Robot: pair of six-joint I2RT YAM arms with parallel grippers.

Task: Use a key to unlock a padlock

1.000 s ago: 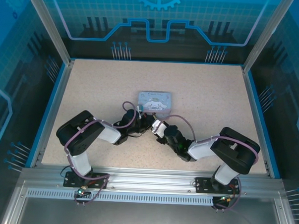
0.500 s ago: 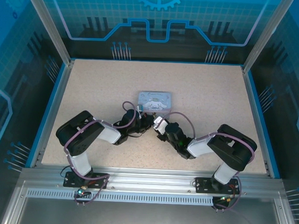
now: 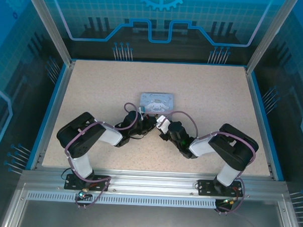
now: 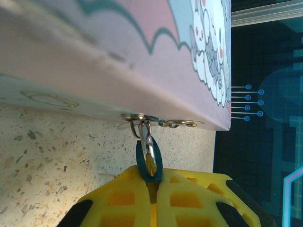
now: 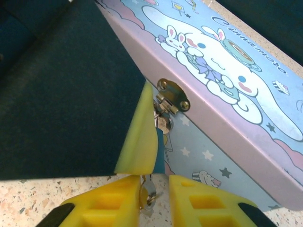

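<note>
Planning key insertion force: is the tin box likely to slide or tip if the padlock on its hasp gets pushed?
Probably slides: the tin box looks light, lying flat on the smooth speckled table. Tipping seems unlikely, since it is low and wide. The left gripper, shut on the padlock hanging from the hasp, may steady it somewhat.

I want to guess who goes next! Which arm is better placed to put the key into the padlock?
Right, probably. The right fingers are closing on the key close to the padlock hanging on the tin box. The left fingers are shut on the padlock, steadying it.
</note>
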